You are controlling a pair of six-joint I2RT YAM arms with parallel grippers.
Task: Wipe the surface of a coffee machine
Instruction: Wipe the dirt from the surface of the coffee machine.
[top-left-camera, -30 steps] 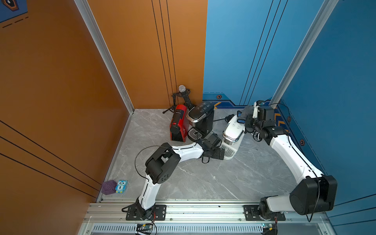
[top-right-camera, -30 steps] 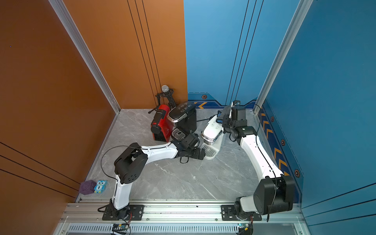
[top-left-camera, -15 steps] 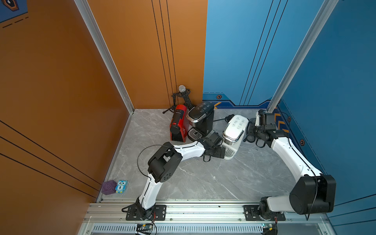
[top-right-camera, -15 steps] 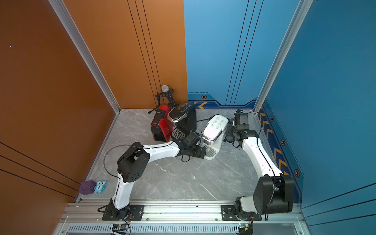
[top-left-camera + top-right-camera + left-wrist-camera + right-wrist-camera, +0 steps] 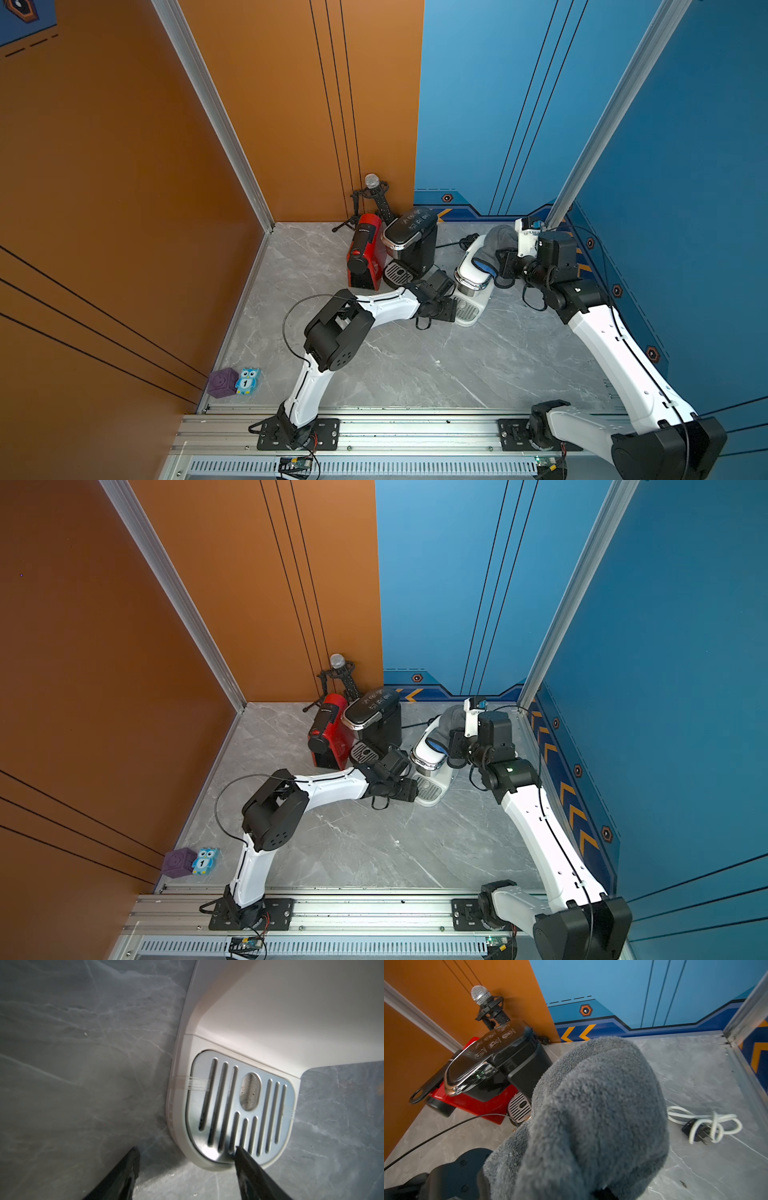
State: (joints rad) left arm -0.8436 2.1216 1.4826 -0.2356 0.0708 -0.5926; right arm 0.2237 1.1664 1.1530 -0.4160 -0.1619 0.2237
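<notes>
Right gripper (image 5: 503,262), jaws clenched on grey cloth (image 5: 498,242) apparently pressed atop white coffee machine (image 5: 469,269), left gripper (image 5: 187,1148), jaws parted, straddling drip tray (image 5: 270,1109) rim

Three coffee machines (image 5: 365,253) (image 5: 409,226) (image 5: 469,266), one grey cloth (image 5: 496,243), one microphone (image 5: 372,181), two small toys (image 5: 222,382) (image 5: 247,380)

A: Cloth (image 5: 591,1115): grey, fluffy pile, matt. White coffee machine (image 5: 270,1012)?
B: Smooth plastic is noted, matt at the base. Its drip grille (image 5: 239,1109) is seen as shiny slotted metal.
A: Tabletop (image 5: 72,1064) is recorded as smooth, grey, marble-look, with a slight sheen.
B: Black machine (image 5: 492,1059): glossy plastic, chrome trim. Red machine (image 5: 365,253): glossy. Microphone head (image 5: 480,994): metal mesh.
</notes>
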